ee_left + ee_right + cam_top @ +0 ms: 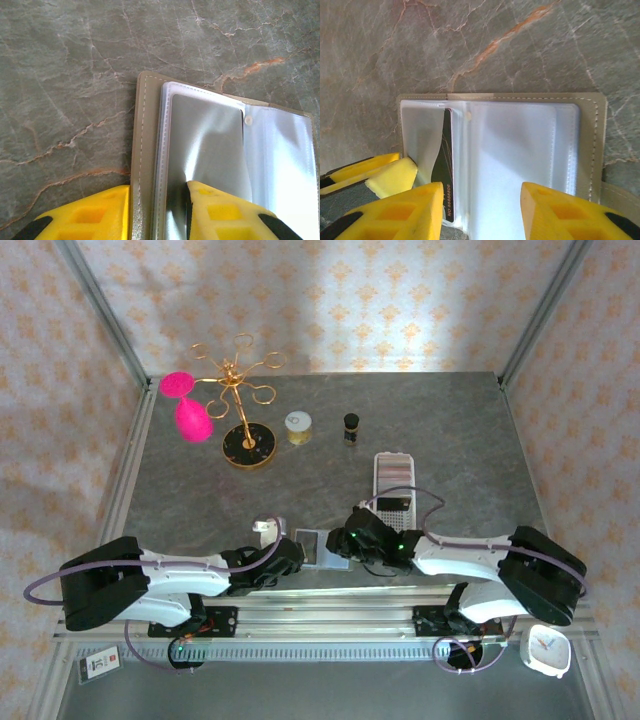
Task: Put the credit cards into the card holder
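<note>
Reaching inward low over the open card holder (318,547), left jaws narrowly parted, right jaws wider.

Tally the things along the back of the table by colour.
Pink piece: 1
Gold stand: 1
Pale yellow round piece: 1
Dark small bottle: 1
Total: 4

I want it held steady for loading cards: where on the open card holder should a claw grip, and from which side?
Probably the bare stitched cover strip of the card holder, approached from that outer edge. It lies open and flat on the table, and there the cover sticks out past the clear sleeves, which look slippery.
</note>
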Tool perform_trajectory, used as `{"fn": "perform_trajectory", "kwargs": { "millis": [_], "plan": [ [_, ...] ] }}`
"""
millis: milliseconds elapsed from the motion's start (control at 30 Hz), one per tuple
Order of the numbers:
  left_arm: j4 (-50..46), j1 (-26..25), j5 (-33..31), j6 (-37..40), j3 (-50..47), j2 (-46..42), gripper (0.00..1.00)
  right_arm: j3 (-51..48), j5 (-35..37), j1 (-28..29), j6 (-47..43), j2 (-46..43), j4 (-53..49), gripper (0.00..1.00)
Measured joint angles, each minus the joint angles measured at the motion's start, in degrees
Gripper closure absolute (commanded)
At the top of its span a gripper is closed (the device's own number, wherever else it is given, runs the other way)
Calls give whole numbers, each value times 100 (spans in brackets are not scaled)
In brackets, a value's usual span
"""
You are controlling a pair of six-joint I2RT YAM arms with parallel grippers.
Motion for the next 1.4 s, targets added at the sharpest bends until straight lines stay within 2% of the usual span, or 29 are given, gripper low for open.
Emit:
{"fn": "perform_trajectory", "kwargs": {
  "millis": [667,1400],
  "plan": [
    [2,-24,-13,-2,7,13,70,70,42,109,-63,367,-15,55],
    [24,-37,-37,-9,7,26,70,190,-398,138,144,866,955,54]
  ]
}}
